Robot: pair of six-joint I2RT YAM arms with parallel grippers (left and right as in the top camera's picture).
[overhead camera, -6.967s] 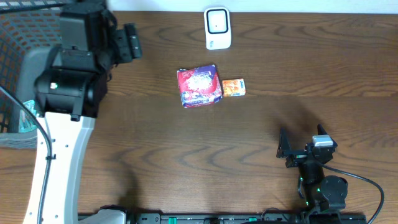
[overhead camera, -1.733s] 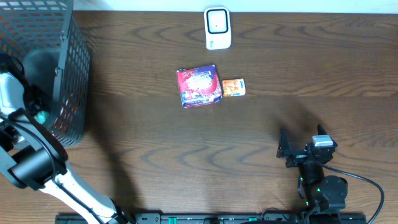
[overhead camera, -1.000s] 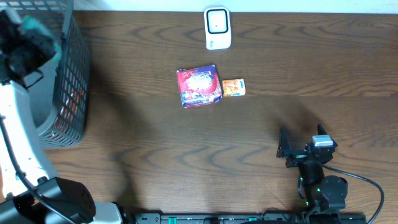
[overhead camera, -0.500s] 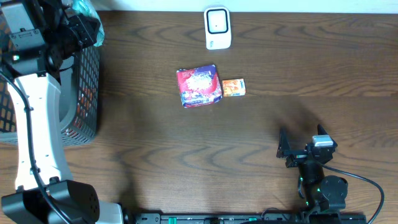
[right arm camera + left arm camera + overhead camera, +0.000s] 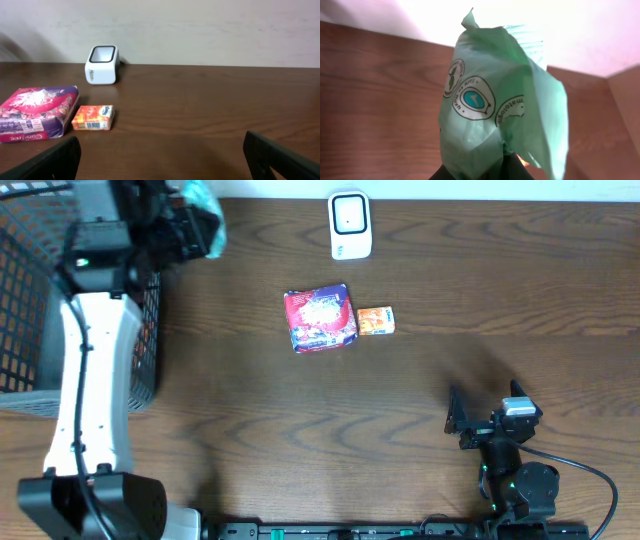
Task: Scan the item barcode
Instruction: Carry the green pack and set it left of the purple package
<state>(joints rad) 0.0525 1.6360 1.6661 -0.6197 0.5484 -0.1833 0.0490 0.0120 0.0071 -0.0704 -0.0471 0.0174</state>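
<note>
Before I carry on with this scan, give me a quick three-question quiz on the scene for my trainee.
1. True or false: the left gripper is shut on a green packet.
2. In the overhead view, on which side of the red-purple packet does the orange box lie? A left; B right; C below.
3. Fill in: the right gripper stands ___, holding nothing.
Key: 1 true; 2 B; 3 open.
</note>
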